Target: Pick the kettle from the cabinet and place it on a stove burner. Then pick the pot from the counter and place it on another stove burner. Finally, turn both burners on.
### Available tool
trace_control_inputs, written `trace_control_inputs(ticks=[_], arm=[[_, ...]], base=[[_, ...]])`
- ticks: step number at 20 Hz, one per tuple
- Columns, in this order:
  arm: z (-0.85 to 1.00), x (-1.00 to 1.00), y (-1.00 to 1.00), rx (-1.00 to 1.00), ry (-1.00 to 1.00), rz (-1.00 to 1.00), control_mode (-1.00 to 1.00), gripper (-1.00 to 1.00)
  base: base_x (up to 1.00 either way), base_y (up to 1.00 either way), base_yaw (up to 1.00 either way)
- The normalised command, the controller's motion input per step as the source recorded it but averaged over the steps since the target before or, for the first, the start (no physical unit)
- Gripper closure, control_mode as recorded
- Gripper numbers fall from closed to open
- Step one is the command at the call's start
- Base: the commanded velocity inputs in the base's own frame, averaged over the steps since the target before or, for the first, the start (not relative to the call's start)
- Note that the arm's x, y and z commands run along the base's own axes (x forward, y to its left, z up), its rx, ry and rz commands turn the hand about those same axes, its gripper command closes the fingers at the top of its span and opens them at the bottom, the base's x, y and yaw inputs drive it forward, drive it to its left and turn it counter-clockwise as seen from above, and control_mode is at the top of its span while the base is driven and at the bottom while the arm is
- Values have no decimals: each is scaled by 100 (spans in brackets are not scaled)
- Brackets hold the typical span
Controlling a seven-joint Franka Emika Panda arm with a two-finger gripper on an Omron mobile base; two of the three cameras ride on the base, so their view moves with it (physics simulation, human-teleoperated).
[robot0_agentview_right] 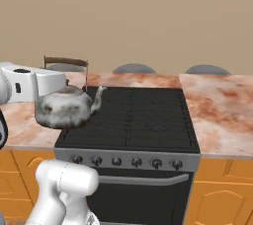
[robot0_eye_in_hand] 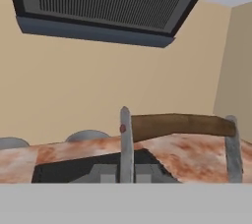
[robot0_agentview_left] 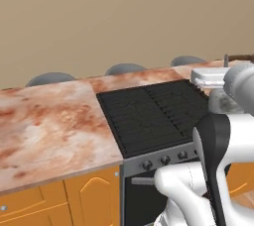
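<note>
The gripper [robot0_eye_in_hand: 126, 171] pinches 1 upright of the kettle [robot0_agentview_right: 64, 106] handle, holding the kettle above the stove's [robot0_agentview_right: 143, 115] left edge.

Both base views look down across the stove burners [robot0_agentview_left: 154, 113] from opposite sides; the hand view looks up toward the vent hood

A home kitchen, rendered rather than filmed. A black range [robot0_agentview_right: 129, 115] with grid grates stands at the centre of the right base view, a row of round knobs [robot0_agentview_right: 116, 161] along its steel front at 6 o'clock. Marbled reddish stone counter [robot0_agentview_left: 49, 121] runs at 9 o'clock and 3 o'clock, over orange wooden fronts [robot0_agentview_left: 92, 195]. A dark vent hood [robot0_eye_in_hand: 108, 7] hangs at 12 o'clock. A metal kettle [robot0_agentview_right: 64, 108] hangs over the range's left edge.
</note>
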Motion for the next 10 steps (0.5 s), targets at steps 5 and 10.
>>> trace_control_inputs(ticks=[5, 10], arm=[[0, 0, 0, 0, 0, 0, 100, 100], [0, 0, 0, 0, 0, 0, 100, 100]], base=[[5, 51, 0], [2, 30, 0]])
